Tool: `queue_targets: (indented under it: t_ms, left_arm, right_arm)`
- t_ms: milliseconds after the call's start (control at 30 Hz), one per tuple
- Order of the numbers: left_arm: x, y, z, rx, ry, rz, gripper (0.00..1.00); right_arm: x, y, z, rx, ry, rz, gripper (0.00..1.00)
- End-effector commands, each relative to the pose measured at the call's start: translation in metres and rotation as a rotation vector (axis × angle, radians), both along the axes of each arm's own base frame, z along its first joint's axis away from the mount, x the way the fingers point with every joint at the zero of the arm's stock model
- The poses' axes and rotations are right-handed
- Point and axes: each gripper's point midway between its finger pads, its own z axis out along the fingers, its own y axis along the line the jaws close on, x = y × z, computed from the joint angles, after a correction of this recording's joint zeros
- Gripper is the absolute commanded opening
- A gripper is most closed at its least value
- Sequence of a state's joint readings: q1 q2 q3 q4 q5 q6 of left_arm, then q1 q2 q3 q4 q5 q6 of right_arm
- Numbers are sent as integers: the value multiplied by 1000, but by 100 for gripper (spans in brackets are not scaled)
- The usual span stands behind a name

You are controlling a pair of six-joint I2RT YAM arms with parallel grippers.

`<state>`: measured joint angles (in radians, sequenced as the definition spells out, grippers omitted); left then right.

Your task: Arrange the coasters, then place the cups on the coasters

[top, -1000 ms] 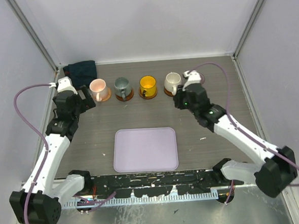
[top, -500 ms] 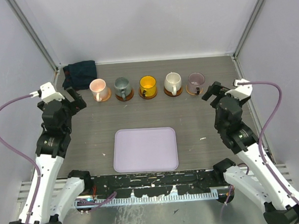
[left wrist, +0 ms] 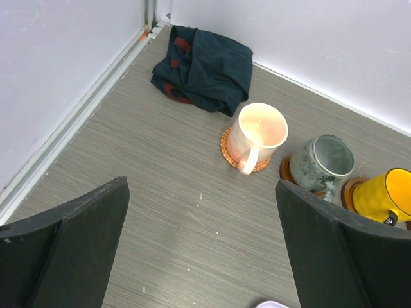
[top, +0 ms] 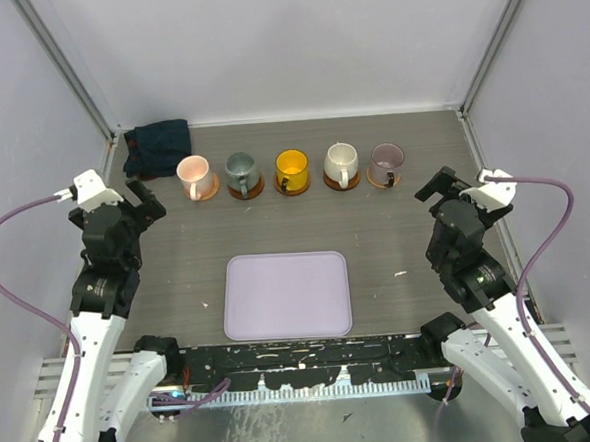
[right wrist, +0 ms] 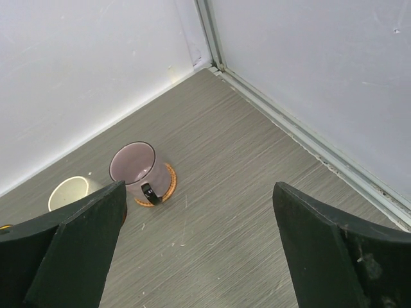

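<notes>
Several cups stand in a row along the back of the table, each on its own coaster: pink [top: 193,173], grey-green [top: 241,168], yellow [top: 292,165], cream [top: 340,161] and purple [top: 385,158]. My left gripper [top: 144,202] hangs open, near and left of the pink cup [left wrist: 260,131], which sits on a cork coaster [left wrist: 226,144]. My right gripper [top: 441,185] is open too, near and right of the purple cup [right wrist: 135,168] on its cork coaster [right wrist: 168,183]. Neither gripper holds or touches anything.
A lilac tray [top: 288,295] lies at the table's near middle. A dark folded cloth [top: 158,144] sits in the back left corner. White walls close in the table at the back and on both sides.
My right arm has let go beside the purple cup, opened its jaws and pulled back to the right. The left arm has drawn back from the pink cup.
</notes>
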<state>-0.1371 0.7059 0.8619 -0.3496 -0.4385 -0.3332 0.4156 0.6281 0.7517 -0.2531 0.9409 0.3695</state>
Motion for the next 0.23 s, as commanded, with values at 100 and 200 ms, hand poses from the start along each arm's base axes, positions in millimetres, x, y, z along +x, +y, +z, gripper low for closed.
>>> queue_targets:
  t_ms: [100, 200]
  left_arm:
    - [-7, 11, 10, -6, -52, 61, 98]
    - [-5, 10, 11, -8, -50, 59, 98]
  right_arm:
    - [-2, -7, 5, 14, -29, -50, 100]
    - [-2, -7, 5, 15, -29, -47, 100]
